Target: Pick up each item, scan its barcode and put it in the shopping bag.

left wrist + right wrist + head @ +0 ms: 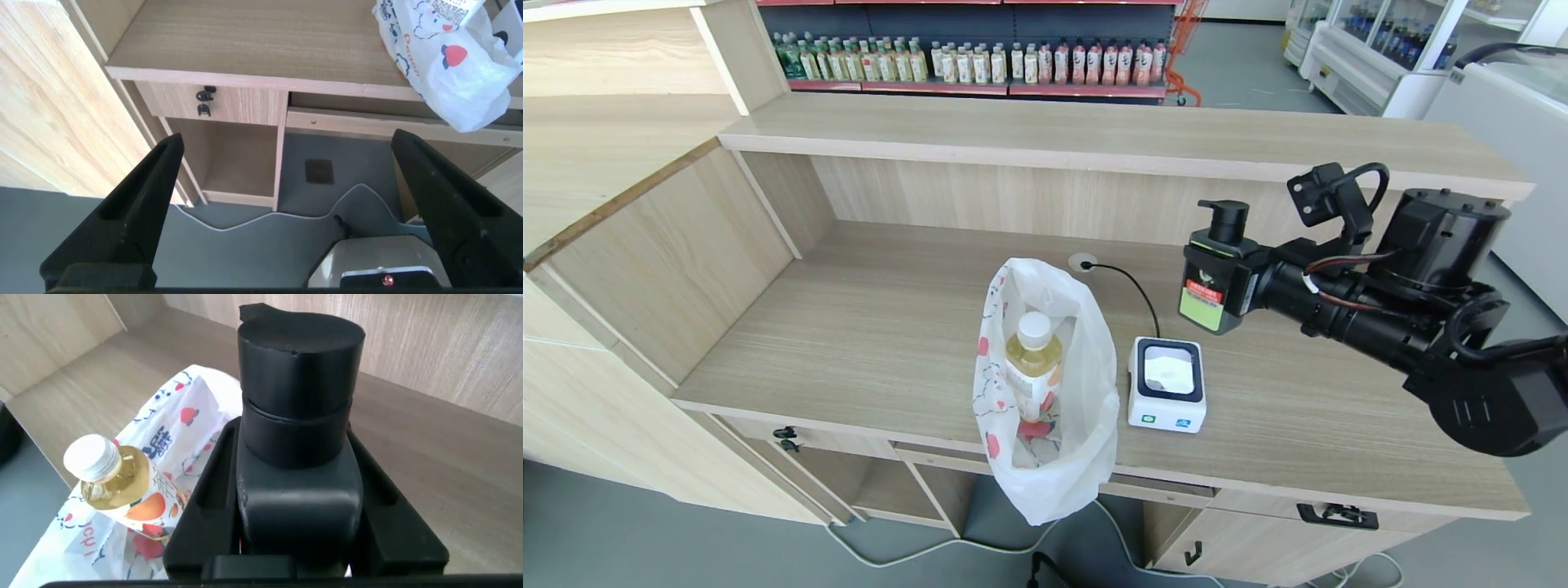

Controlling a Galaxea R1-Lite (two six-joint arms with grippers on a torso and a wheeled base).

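Note:
My right gripper (1241,282) is shut on a black pump bottle (1217,273) with a green and red label, held in the air above and behind the white barcode scanner (1167,384). In the right wrist view the bottle's black pump cap (298,392) fills the middle, between the fingers (196,506). A white shopping bag (1045,392) with red prints stands at the counter's front edge, holding a yellow drink bottle (1033,367) with a white cap. My left gripper (298,204) is open, in front of the counter.
The wooden counter (866,327) has a raised back ledge (1094,135) and a side wall on the left. The scanner's black cable (1131,286) runs to a hole in the counter. Open cubbies and drawers (237,139) lie under the front edge.

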